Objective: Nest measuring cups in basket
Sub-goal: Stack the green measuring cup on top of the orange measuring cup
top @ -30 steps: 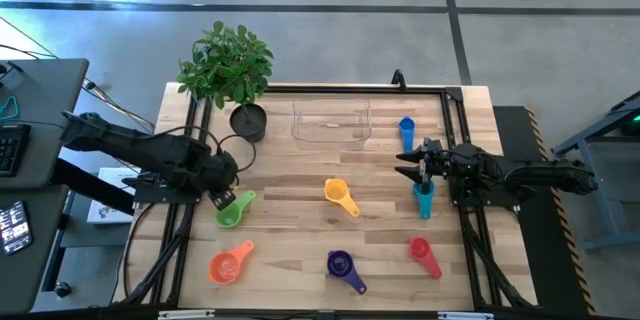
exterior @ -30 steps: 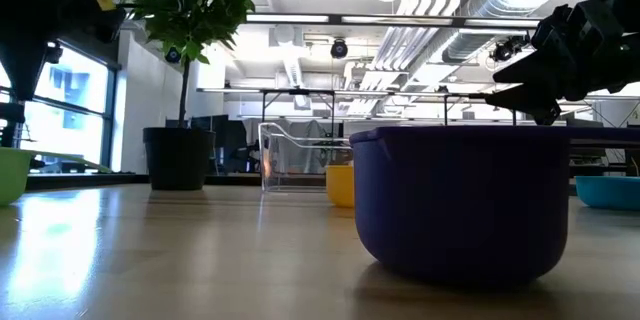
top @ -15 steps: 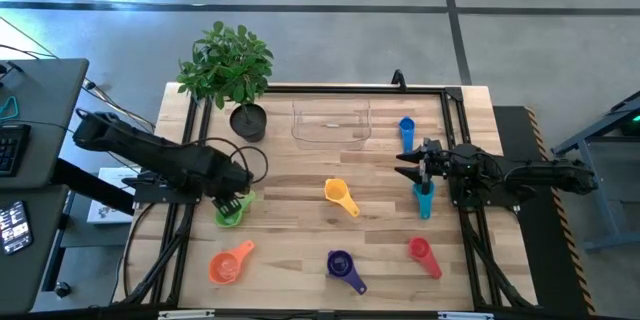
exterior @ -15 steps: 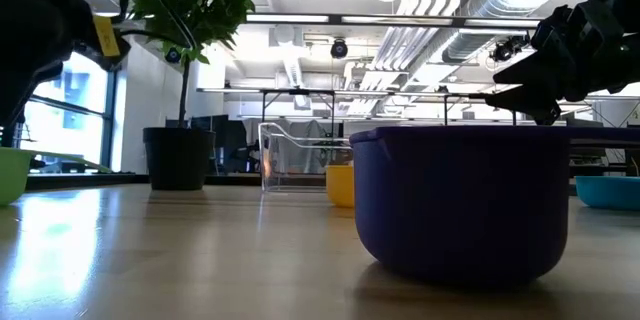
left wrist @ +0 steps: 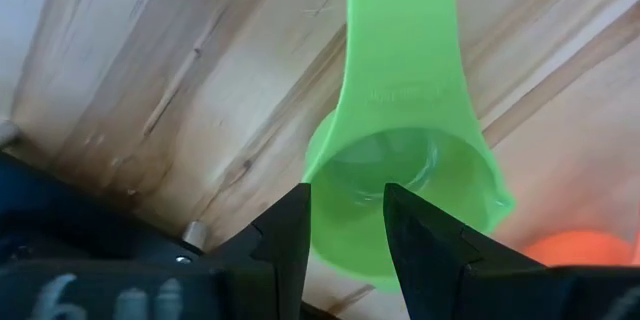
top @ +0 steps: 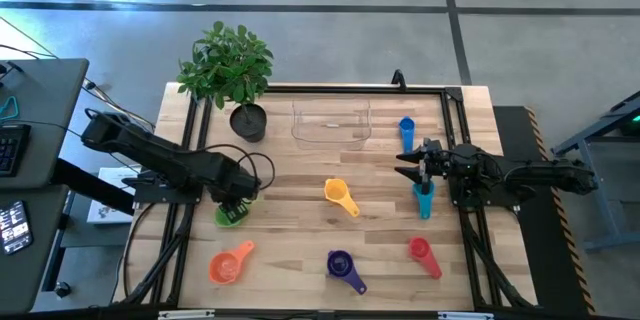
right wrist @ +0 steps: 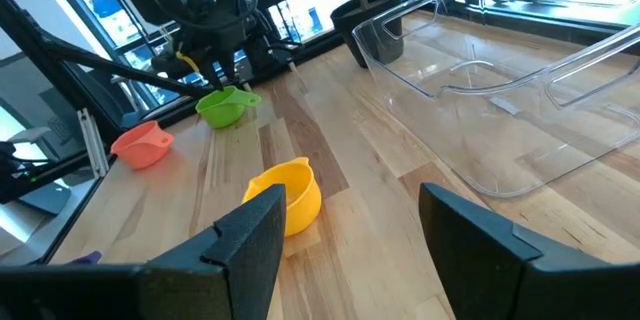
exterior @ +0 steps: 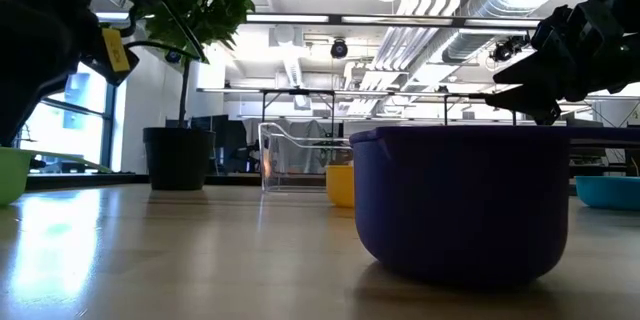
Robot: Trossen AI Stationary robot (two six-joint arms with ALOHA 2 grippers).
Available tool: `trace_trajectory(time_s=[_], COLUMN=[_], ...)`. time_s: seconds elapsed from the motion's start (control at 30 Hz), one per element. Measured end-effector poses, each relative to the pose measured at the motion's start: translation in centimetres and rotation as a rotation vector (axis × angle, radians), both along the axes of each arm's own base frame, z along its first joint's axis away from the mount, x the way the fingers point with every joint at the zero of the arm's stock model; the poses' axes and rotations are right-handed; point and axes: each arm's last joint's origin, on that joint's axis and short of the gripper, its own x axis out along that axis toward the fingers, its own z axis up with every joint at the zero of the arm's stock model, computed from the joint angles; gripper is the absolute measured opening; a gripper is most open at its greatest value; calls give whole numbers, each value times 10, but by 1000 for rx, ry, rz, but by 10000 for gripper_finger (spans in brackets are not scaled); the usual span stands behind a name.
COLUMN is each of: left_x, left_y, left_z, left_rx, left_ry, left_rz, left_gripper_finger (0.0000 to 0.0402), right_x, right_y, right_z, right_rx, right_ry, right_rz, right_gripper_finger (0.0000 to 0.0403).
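Nesting has not begun, we judge: the basket (top: 331, 123) at the table's far edge holds nothing. We see the left gripper (left wrist: 346, 222), fingers apart, over the green cup (left wrist: 405, 185) at the left; the right gripper (top: 412, 164) waits spread beside the teal cup (top: 424, 200).

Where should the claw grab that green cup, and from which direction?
Probably from straight above, pinching the bowl's rim. The green cup sits upright with its mouth open upward, and the left claw hangs right over it, fingers slightly apart over the bowl. The flat handle sticks out at about rim height, off the table.
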Motion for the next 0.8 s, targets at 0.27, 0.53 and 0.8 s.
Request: trace_trajectory(time_s=[0.27,0.53,0.8], left_x=[1,1,1], left_y=[0,0,0], left_z=[-2,-2,-2], left_rx=[3,5,6], left_ry=[8,8,-1], left_rz=[6,10,-52], left_gripper_finger=[117,117,117], right_x=[0,0,0], right_y=[0,0,0], right_z=[0,0,0], right_rx=[0,0,0], right_ry=[0,0,1], right_rz=[0,1,0], right_gripper_finger=[220,220,220])
